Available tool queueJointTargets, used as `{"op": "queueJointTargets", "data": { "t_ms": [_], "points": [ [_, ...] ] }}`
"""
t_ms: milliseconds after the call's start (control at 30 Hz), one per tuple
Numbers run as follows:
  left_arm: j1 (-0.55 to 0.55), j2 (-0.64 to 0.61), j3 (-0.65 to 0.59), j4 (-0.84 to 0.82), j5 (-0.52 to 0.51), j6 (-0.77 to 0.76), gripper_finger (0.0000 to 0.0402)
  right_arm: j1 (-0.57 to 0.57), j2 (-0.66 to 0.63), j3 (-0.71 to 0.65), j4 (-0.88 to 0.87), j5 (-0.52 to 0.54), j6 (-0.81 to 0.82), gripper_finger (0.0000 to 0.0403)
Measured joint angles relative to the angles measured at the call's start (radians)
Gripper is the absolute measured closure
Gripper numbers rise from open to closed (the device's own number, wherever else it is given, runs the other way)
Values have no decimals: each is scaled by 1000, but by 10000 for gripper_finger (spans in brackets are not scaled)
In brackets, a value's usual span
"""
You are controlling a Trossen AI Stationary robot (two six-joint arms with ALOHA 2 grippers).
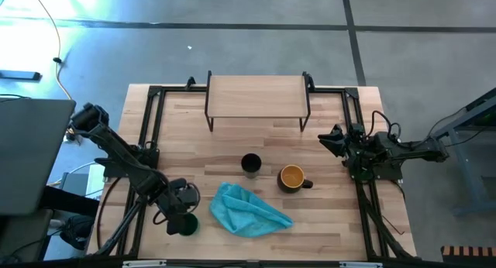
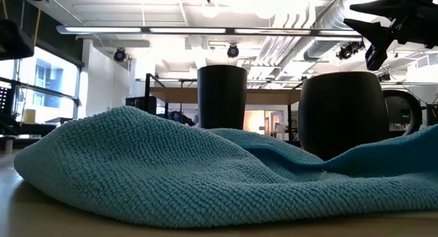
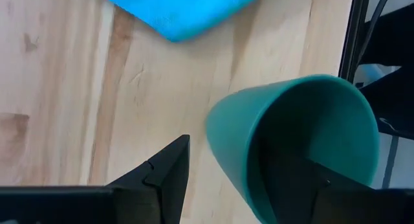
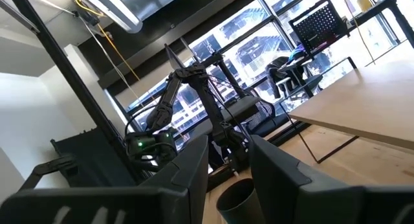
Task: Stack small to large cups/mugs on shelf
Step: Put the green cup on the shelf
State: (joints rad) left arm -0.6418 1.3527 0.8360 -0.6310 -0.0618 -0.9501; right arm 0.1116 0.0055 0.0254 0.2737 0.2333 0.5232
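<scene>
On the shelf (image 1: 256, 95): nothing stacked yet.
Mug (image 1: 292, 177): on table (orange inside), untouched.
Black cup (image 1: 251, 164): beside cloth (image 1: 248, 210).
Green cup (image 3: 294, 149): pinched by left gripper (image 3: 249, 169).
Right gripper (image 4: 228, 162): idle, slightly parted.

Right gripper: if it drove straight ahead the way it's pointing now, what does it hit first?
Probably the black cup, low between the right gripper fingers; depth is unclear, so it might pass above it.

The blue cloth (image 2: 205, 168) hides the bases of the black cup (image 2: 222, 96) and the mug (image 2: 342, 110), whose handle stays visible
</scene>
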Motion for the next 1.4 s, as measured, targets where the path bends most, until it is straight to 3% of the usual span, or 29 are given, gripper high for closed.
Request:
{"op": "queueJointTargets", "data": {
  "t_ms": [800,900,1200,1400],
  "points": [
    [0,-36,1,-24,-25,3,236,0,0,0,-2,0,-6,299],
    [0,-36,1,-24,-25,3,262,0,0,0,-2,0,-6,299],
    [0,-36,1,-22,-16,29,387,0,0,0,-2,0,-7,299],
    [0,-36,1,-21,-10,29,395,0,0,0,-2,0,-5,299]
  ]
}}
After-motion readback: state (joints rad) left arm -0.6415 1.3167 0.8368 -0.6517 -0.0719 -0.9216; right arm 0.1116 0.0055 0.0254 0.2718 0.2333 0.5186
